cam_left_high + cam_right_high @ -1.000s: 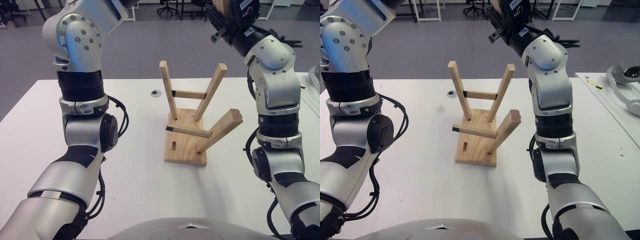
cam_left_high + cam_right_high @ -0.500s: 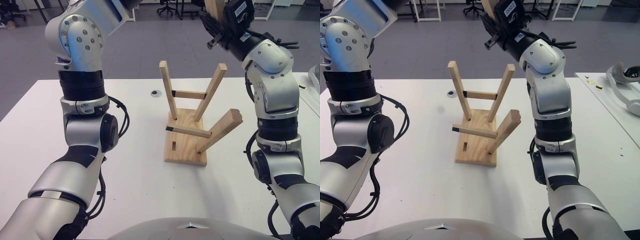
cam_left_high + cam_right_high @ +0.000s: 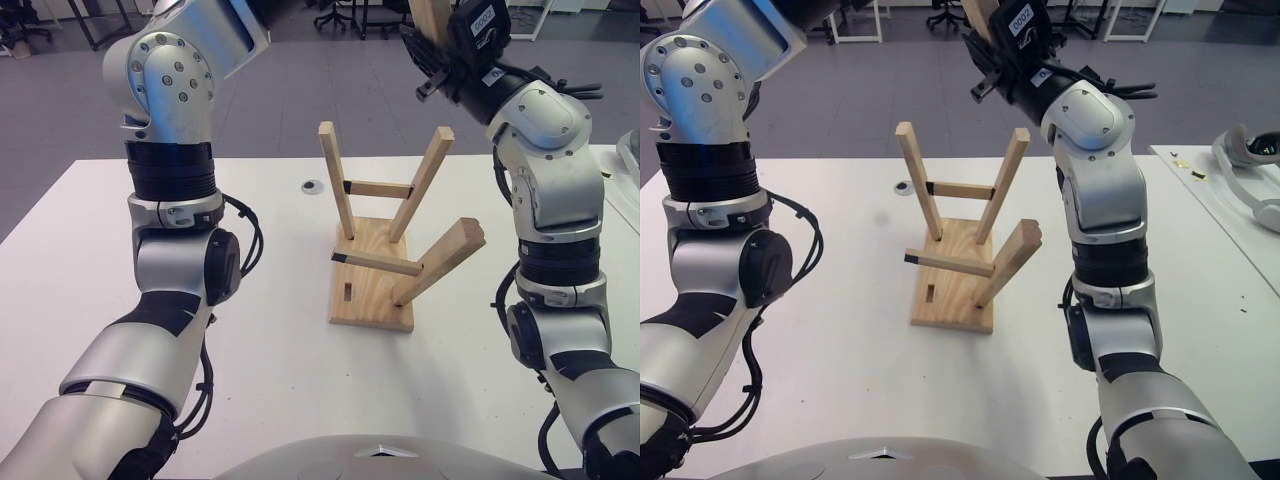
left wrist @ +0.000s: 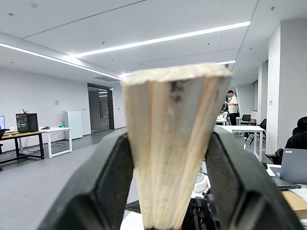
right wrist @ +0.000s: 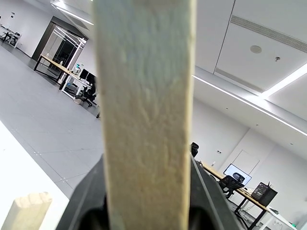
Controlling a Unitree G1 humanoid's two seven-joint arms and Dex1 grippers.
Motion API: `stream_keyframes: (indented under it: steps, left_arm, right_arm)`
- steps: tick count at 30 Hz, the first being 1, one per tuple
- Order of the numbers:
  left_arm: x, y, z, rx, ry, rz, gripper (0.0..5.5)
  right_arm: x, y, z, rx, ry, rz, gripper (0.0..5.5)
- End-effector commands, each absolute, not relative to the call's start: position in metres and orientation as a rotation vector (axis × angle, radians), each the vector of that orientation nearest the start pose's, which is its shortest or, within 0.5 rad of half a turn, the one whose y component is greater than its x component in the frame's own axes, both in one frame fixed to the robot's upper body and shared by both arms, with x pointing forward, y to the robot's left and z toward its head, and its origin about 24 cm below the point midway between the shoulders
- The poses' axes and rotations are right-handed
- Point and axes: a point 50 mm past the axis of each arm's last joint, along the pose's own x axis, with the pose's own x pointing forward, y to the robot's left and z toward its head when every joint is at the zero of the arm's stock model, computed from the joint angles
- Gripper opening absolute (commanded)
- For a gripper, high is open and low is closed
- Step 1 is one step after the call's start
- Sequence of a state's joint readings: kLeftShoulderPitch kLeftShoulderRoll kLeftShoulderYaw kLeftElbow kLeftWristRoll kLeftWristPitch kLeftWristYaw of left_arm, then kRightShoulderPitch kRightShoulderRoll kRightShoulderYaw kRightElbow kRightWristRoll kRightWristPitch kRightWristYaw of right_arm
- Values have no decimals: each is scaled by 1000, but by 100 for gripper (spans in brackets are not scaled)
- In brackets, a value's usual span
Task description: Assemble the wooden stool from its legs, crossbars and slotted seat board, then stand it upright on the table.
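Note:
The wooden stool lies upside down on the white table [image 3: 150,260], its slotted seat board [image 3: 372,300] flat. Two legs [image 3: 336,180] [image 3: 422,185] stand up from it, joined by a crossbar [image 3: 380,188]. A third leg [image 3: 440,262] leans outward, with a second crossbar [image 3: 378,262] running from it. My right gripper [image 3: 432,35] is high above the stool's back, shut on a wooden leg [image 5: 146,120]. In the left wrist view my left gripper [image 4: 172,187] is raised and closing on the same wooden leg [image 4: 172,143], now between its dark fingers [image 4: 103,191].
A small dark round mark [image 3: 313,186] sits on the table left of the stool. A white headset [image 3: 1250,165] lies on a neighbouring table to the right. Bare tabletop spreads left of and in front of the seat board.
My right gripper with its wooden leg has shifted a little to the left. The left arm's upper joints have swung slightly right. The stool has not moved.

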State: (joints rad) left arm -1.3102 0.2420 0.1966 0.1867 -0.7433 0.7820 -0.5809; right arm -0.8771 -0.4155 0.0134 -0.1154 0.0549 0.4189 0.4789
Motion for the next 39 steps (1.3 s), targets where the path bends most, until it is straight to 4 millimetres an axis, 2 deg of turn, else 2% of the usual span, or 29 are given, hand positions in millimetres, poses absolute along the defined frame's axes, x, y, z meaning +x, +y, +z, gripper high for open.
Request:
stream_keyframes:
  steps: [1, 10, 17, 18, 21, 25, 29, 32, 35, 36, 39]
  left_arm:
    - [315, 79, 375, -226, -394, -1206, 210]
    - [312, 93, 361, -150, -308, -1192, 208]
    - [313, 97, 361, -150, -307, -1186, 206]
    - [313, 98, 363, -156, -313, -1181, 206]
    - [317, 104, 371, -187, -363, -1136, 205]
    - [323, 121, 392, -195, -460, -1041, 205]
    - [321, 169, 428, -164, -579, -901, 204]
    - [313, 207, 433, -67, -571, -909, 204]
    - [308, 245, 401, 119, -484, -976, 204]
    - [310, 251, 389, 170, -430, -979, 204]
    - [300, 262, 366, 208, -331, -1138, 203]
  right_arm:
    - [324, -135, 291, -497, -463, 525, 102]
    - [325, -140, 292, -508, -457, 510, 102]
    - [328, -134, 294, -439, -464, 514, 102]
    - [328, -134, 296, -424, -474, 515, 145]
    - [329, -135, 301, -389, -499, 496, 208]
    - [330, -137, 302, -375, -505, 478, 286]
    - [329, -138, 301, -374, -502, 456, 372]
    - [329, -147, 300, -366, -491, 399, 401]
    - [330, -164, 299, -331, -477, 331, 401]
    - [330, -169, 299, -325, -473, 316, 401]
    - [334, -178, 299, -320, -460, 289, 401]
